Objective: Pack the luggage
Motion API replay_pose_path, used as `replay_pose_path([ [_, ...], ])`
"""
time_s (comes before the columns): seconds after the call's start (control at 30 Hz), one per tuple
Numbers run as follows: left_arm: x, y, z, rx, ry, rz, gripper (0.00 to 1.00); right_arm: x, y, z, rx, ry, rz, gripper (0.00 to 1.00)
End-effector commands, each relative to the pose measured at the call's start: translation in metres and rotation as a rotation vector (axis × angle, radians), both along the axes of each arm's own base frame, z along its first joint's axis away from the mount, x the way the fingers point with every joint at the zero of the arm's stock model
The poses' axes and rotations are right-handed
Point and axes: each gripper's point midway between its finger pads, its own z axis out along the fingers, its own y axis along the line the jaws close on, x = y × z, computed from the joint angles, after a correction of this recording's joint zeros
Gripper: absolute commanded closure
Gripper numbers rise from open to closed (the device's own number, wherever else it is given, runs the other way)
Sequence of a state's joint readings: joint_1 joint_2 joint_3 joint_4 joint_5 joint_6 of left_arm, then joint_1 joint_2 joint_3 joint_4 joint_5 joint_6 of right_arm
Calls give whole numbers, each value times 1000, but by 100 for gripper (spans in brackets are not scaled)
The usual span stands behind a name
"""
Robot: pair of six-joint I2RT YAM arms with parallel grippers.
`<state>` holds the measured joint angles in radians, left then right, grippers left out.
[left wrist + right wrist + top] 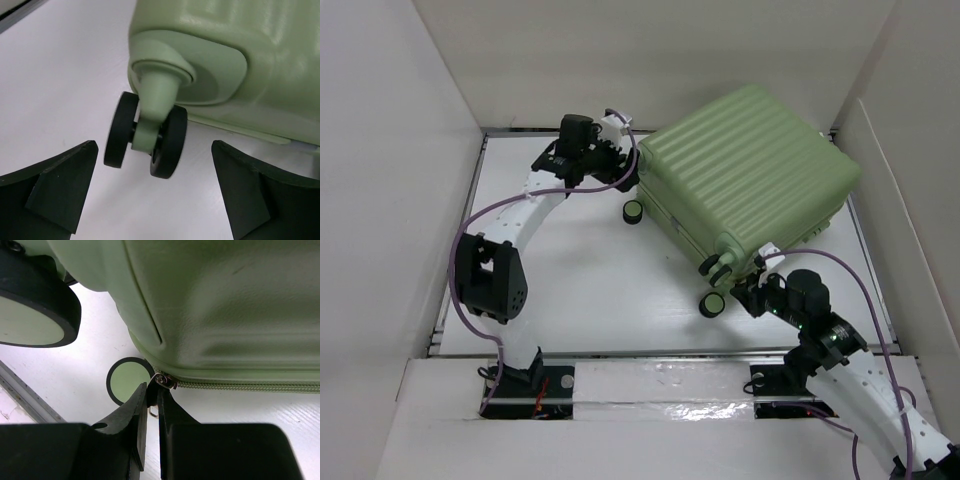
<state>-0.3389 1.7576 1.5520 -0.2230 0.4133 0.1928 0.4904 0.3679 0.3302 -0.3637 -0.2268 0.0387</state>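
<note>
The luggage (pixel 745 165) is a light-green ribbed hard-shell suitcase, lying closed at the back right of the table. My right gripper (pixel 152 395) is shut on the metal zipper pull (pixel 164 381) at the suitcase's near corner, where the green zipper (pixel 245 386) runs along the seam. In the top view the right gripper (pixel 752 293) sits beside the near wheels (pixel 713 303). My left gripper (pixel 152 180) is open, its fingers (pixel 55 185) either side of a black double wheel (pixel 145 135) at the suitcase's left corner, not touching it; it shows in the top view (pixel 620 172).
White walls enclose the table on the left, back and right. A black-and-green wheel (pixel 129 380) lies just behind the right fingertips, and a larger one (pixel 35 315) is at upper left. Another wheel (pixel 633 211) stands on the table (pixel 580 270) near the left gripper.
</note>
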Motion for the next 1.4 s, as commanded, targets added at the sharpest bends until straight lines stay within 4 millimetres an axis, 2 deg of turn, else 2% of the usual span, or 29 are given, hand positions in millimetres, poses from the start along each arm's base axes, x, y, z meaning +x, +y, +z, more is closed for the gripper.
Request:
replay_pose_path([
  [0.0, -24, -5, 41, -39, -66, -91, 2, 11, 18, 71, 136, -242, 68, 100],
  [0.13, -20, -5, 39, -30, -57, -85, 2, 10, 19, 72, 138, -249, 81, 100],
  [0.3, -6, -7, 22, -5, -29, -75, 3, 8, 21, 72, 141, -250, 95, 100],
  [0.43, -4, -9, 12, 3, -11, -88, 8, 9, 20, 72, 138, -248, 87, 100],
  [0.5, -1, -10, 15, -5, -25, -87, 11, 10, 21, 71, 138, -248, 89, 100],
  [0.63, 2, -17, 12, 6, -17, -107, 23, 11, 21, 70, 131, -240, 86, 100],
  [0.7, 4, -16, 5, 18, -3, -101, 26, 12, 21, 71, 131, -244, 85, 100],
  [0.8, 10, -16, 4, 15, -10, -85, 45, 11, 21, 71, 134, -245, 85, 100],
  [0.83, 10, -16, 5, 9, -12, -79, 65, 11, 21, 71, 133, -246, 86, 100],
  [0.93, 22, -14, 18, -13, -66, -20, 100, 11, 21, 71, 134, -248, 85, 100],
  [1.0, 25, -11, 31, -35, -106, 13, 100, 12, 20, 71, 135, -250, 80, 100],
  [1.03, 23, -10, 26, -51, -89, 41, 100, 13, 20, 71, 137, -250, 76, 100],
  [1.07, 29, -7, 35, -71, -133, 75, 100, 14, 20, 72, 137, -253, 72, 100],
  [1.1, 26, -4, 50, -102, -171, 99, 100, 15, 19, 73, 138, -256, 67, 100],
  [1.13, 19, -1, 33, -126, -133, 136, 100, 16, 19, 73, 138, -259, 63, 100],
  [1.17, 24, 2, 49, -172, -207, 179, 100, 18, 18, 73, 137, -259, 54, 100],
  [1.2, 18, 15, 70, -221, -260, 221, 100, 19, 18, 76, 138, -270, 51, 100],
  [1.23, 7, 20, 45, -242, -217, 255, 100, 20, 18, 76, 135, -269, 47, 100],
  [1.27, 7, 24, 65, -333, -279, 308, 100, 23, 17, 79, 129, -277, 38, 100],
  [1.3, -3, 32, 80, -369, -321, 335, 100, 26, 15, 79, 125, -275, 23, 100],
  [1.33, -12, 39, 56, -363, -287, 369, 100, 28, 15, 86, 129, -286, 17, 100],
  [1.37, -14, 46, 65, -396, -329, 406, 100, 31, 13, 89, 117, -305, 13, 100],
])
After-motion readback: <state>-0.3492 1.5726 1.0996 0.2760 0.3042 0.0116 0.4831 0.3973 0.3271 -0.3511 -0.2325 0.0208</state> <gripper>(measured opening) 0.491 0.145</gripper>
